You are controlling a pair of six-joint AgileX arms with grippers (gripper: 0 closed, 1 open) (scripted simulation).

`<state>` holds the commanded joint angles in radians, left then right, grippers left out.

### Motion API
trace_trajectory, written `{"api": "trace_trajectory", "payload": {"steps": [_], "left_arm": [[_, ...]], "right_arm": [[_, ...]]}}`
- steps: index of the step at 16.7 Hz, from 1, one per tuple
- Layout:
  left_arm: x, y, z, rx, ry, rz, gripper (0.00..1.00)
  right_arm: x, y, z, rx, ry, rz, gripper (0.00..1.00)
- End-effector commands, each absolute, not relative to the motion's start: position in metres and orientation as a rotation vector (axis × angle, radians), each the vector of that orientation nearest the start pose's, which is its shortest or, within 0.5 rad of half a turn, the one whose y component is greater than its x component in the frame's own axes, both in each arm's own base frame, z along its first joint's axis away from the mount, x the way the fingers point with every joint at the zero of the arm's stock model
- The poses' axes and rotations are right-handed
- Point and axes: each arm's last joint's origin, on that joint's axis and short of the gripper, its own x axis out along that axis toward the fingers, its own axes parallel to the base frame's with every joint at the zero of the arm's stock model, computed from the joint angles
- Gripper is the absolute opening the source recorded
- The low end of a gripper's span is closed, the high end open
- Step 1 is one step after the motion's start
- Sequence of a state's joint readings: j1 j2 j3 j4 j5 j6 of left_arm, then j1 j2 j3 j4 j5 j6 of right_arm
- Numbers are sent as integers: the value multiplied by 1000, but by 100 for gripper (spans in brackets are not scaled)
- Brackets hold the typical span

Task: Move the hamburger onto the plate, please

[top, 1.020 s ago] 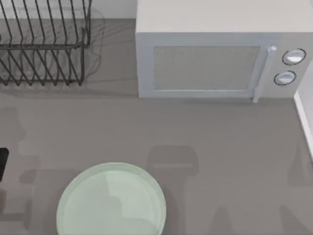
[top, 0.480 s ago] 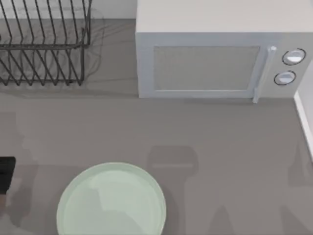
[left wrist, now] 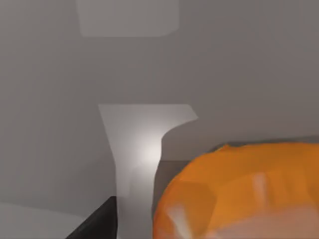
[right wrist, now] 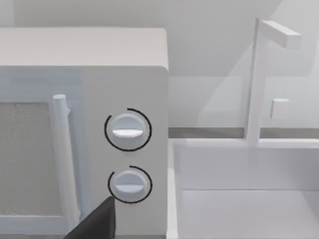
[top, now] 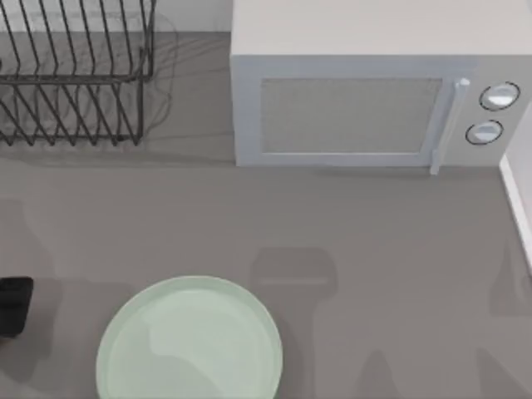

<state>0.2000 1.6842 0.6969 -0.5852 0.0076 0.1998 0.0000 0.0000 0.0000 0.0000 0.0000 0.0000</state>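
Looking down on the grey table, you see the pale mint-green plate at the lower left of the frame, its lower edge cut off by the frame. A white microwave with 2 round knobs sits across the upper right, and a black wire dish rack fills the upper left corner. At the far left edge, just left of the plate and apart from it, a small dark piece of your left gripper pokes into the frame. In the left wrist view, the hamburger appears very close as a glossy orange mass at the lower right of the frame, with a dark fingertip of the left gripper at the bottom edge; you cannot tell from this whether the fingers grip the hamburger. In the right wrist view, your right gripper faces the microwave's door handle and knobs, with a white sink and its faucet at the right of the frame; 1 dark fingertip shows at the bottom edge, and you cannot tell how wide that gripper stands.
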Motion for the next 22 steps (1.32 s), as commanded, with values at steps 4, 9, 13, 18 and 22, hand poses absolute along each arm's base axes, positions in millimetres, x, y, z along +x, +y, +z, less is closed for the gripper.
{"api": "trace_trajectory", "payload": {"steps": [4,9,13,18,22], "left_arm": [[236,48,91,-8,1571,-5,77],[236,48,91,-8,1571,-5,40],[236,48,91,-8,1571,-5,10],[236,48,91,-8,1571,-5,0],[236,48,91,-8,1571,-5,0]], "right_arm": [[106,-1,160,0,0,0,100],[106,-1,160,0,0,0,100],[106,-1,160,0,0,0,100],[106,-1,160,0,0,0,100],[106,-1,160,0,0,0,100]]}}
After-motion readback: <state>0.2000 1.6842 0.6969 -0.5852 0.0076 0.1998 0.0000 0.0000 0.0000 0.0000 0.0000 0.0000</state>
